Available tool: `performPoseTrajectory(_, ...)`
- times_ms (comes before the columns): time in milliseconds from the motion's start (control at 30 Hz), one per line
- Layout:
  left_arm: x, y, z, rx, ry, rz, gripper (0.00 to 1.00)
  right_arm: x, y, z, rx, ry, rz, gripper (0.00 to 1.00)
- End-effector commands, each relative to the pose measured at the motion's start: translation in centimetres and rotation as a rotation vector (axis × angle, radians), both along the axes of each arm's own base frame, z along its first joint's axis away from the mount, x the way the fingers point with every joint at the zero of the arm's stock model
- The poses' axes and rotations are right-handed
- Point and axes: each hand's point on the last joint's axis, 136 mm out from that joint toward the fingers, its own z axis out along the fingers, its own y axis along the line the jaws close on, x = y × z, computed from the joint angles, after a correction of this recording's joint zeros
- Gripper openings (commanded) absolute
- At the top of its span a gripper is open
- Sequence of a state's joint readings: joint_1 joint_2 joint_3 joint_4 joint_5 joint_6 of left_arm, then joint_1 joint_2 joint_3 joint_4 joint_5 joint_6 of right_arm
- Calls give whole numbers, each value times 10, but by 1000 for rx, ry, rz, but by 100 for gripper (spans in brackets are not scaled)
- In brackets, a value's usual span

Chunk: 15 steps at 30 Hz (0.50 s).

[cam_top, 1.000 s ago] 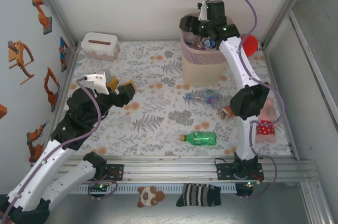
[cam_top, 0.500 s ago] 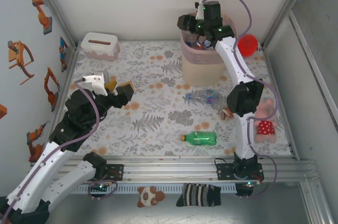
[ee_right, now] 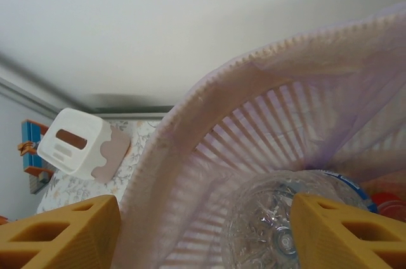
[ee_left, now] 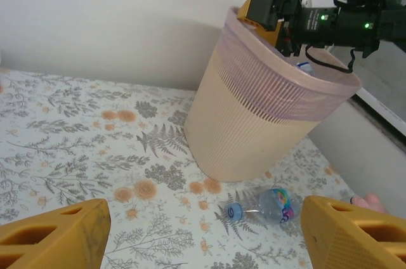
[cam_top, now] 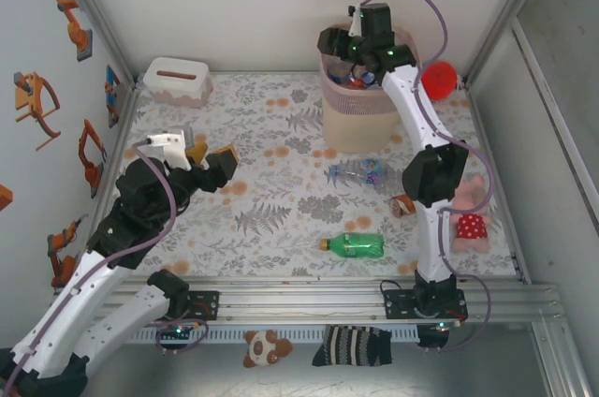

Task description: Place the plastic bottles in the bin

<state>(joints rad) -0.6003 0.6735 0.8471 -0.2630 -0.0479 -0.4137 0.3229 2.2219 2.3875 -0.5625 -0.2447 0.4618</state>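
Over bin (cam_top: 356,125) R pincer (ee_right: 204,228) open, empty; wrist cam shows clear bottle (ee_right: 266,218) inside. L pincer (ee_left: 206,224) open, empty.

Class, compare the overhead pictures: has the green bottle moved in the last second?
No. The green bottle lies in the same place relative to the front rail, cap pointing left.

Left arm (cam_top: 103,266) and right arm (cam_top: 416,125) alike: smooth white shells along the links, chunky black housings at the joints. Black bases (cam_top: 192,303) on square plates, with tiny green lights just below. A mauve cable (cam_top: 168,205) along each arm, looping free near the wrist. Green lights (cam_top: 357,41) glowing on the black right wrist. Left gripper (cam_top: 211,155) backed by a white camera block; fingers (ee_left: 54,240) mustard-yellow, blocky, pierced by triangular hollows. Right gripper (ee_right: 203,218) the same.
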Motion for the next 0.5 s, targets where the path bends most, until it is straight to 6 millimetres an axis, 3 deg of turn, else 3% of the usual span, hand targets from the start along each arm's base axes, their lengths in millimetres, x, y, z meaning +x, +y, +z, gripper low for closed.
performPoseTrajectory(0,2,-7,0,3,26,-30,78,-23,-13,47,13,-42,-13,70)
performPoseTrajectory(233,12,-35,-20,4,120,-119,77,-57,-38,75,-51,-65,-44,71)
performPoseTrajectory(467,27,-62,-43,-15,219,-185,76,-96,-88,82,-92,-21,-139,70)
